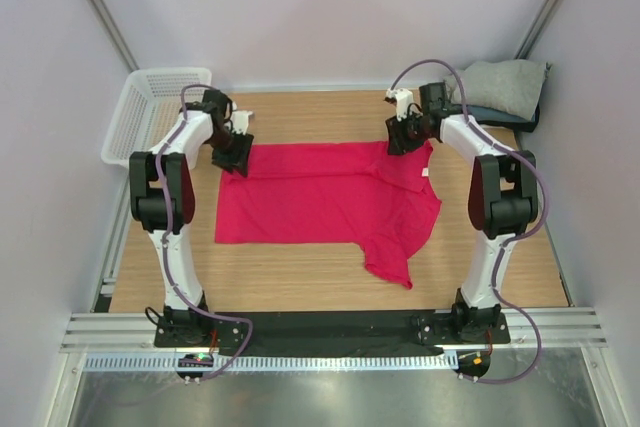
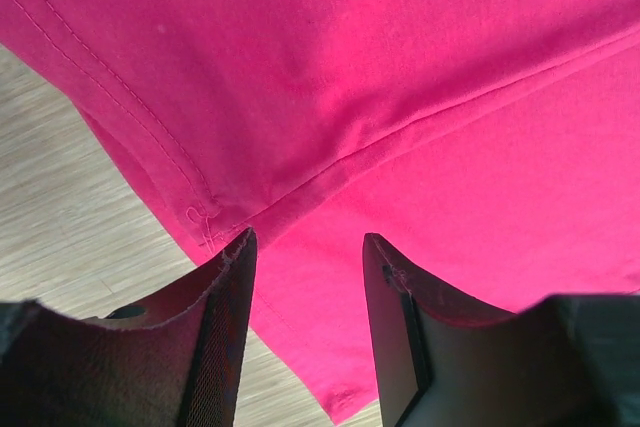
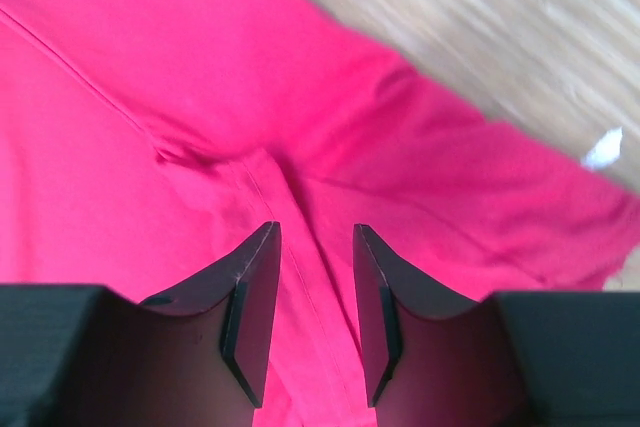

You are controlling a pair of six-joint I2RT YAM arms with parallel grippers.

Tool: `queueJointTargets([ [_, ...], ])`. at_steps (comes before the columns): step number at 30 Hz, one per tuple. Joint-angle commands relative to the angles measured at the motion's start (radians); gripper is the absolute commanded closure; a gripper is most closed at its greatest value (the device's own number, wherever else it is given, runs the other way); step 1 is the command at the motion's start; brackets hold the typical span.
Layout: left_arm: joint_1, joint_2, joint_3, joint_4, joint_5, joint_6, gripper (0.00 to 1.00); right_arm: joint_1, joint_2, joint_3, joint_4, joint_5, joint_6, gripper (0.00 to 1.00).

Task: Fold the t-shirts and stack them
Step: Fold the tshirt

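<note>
**Crimson t-shirt [image 1: 320, 197] flat on bench [image 1: 300, 277]**

Spread out mid-bench, one sleeve trailing toward the near edge. Left pincer [image 2: 305, 247] and right pincer [image 3: 317, 237] low over its far-side corners, both partly open, gripping nothing. Folded grey t-shirt [image 1: 505, 85] at far-right bench corner.

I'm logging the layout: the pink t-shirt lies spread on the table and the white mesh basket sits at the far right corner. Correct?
No: the top external view shows the basket at the far left corner. The pink t-shirt does lie spread on the table.
</note>
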Motion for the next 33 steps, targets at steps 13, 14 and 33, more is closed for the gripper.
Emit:
queueJointTargets([
  [13,-0.002,-0.017,-0.01,-0.025,-0.007,-0.003,0.53,0.046,0.086,0.077,-0.078,-0.119,-0.005,0.53],
  [14,-0.002,-0.015,-0.014,-0.024,-0.007,-0.005,0.53,0.046,0.092,0.083,-0.08,-0.111,-0.006,0.53],
  [33,-0.003,-0.014,-0.024,-0.024,-0.004,-0.011,0.53,0.042,0.148,0.16,-0.081,-0.117,-0.017,0.51],
])
